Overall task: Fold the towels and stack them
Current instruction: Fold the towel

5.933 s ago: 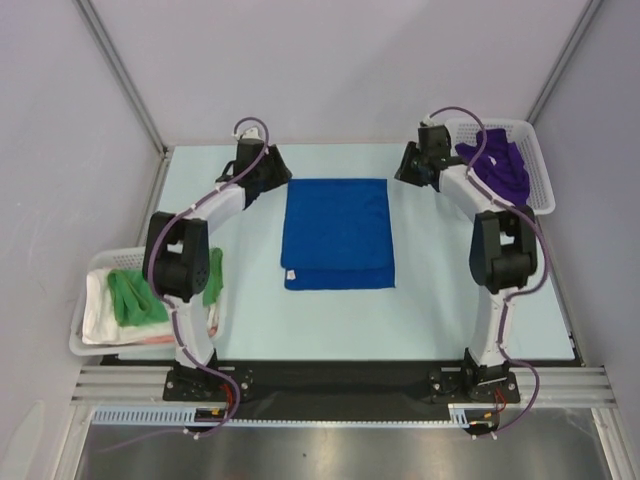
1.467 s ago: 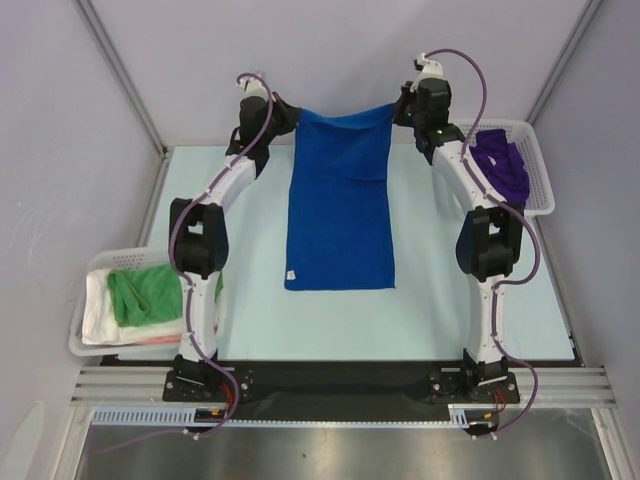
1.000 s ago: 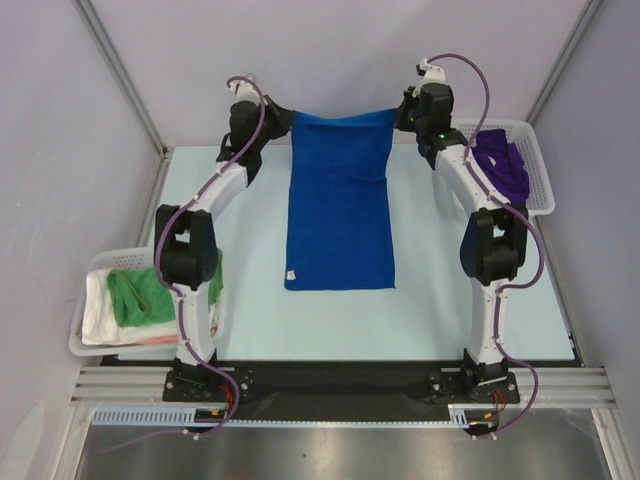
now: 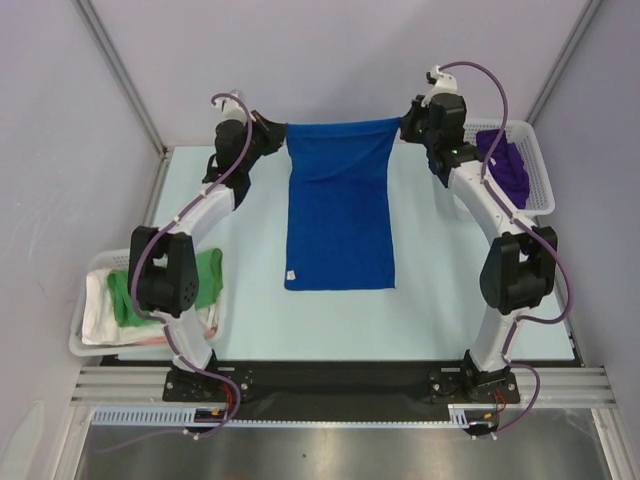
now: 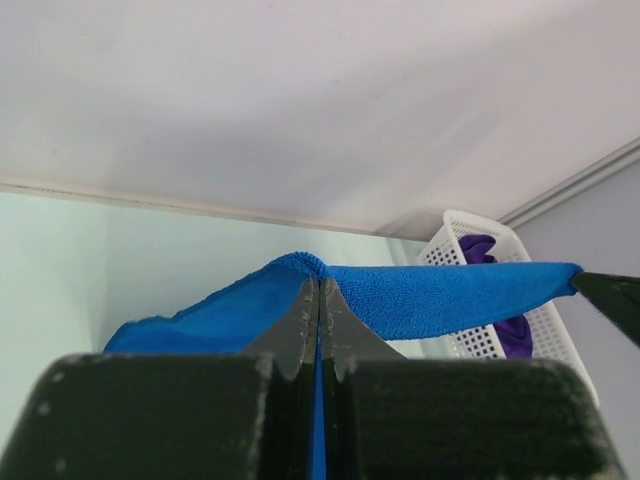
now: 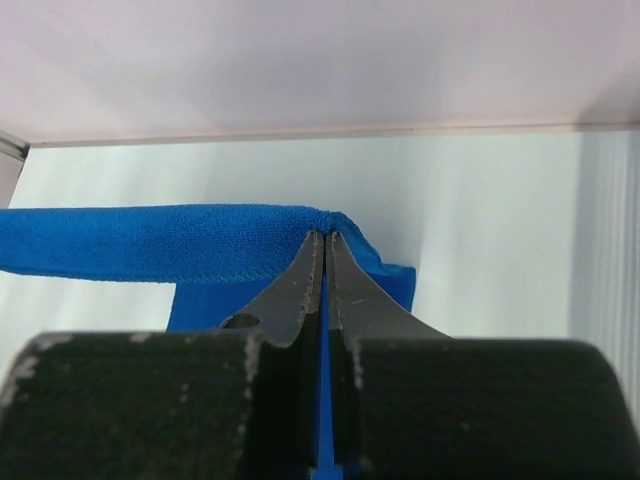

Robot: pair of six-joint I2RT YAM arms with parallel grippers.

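Note:
A blue towel (image 4: 340, 210) hangs by its far edge, its near part lying on the pale table (image 4: 440, 300). My left gripper (image 4: 281, 130) is shut on the towel's far left corner (image 5: 300, 266). My right gripper (image 4: 404, 126) is shut on the far right corner (image 6: 330, 218). The far edge is stretched taut between them, raised above the table's back. A small white label shows at the towel's near left corner.
A white basket (image 4: 530, 160) at the back right holds purple towels (image 4: 505, 165); it also shows in the left wrist view (image 5: 480, 250). A white basket (image 4: 85, 340) at the near left holds green (image 4: 135, 290) and white towels. Grey walls close the back.
Both grippers have lifted the towel's far edge off the table and unfolded it. In the last second they moved apart, pulling the edge taut.

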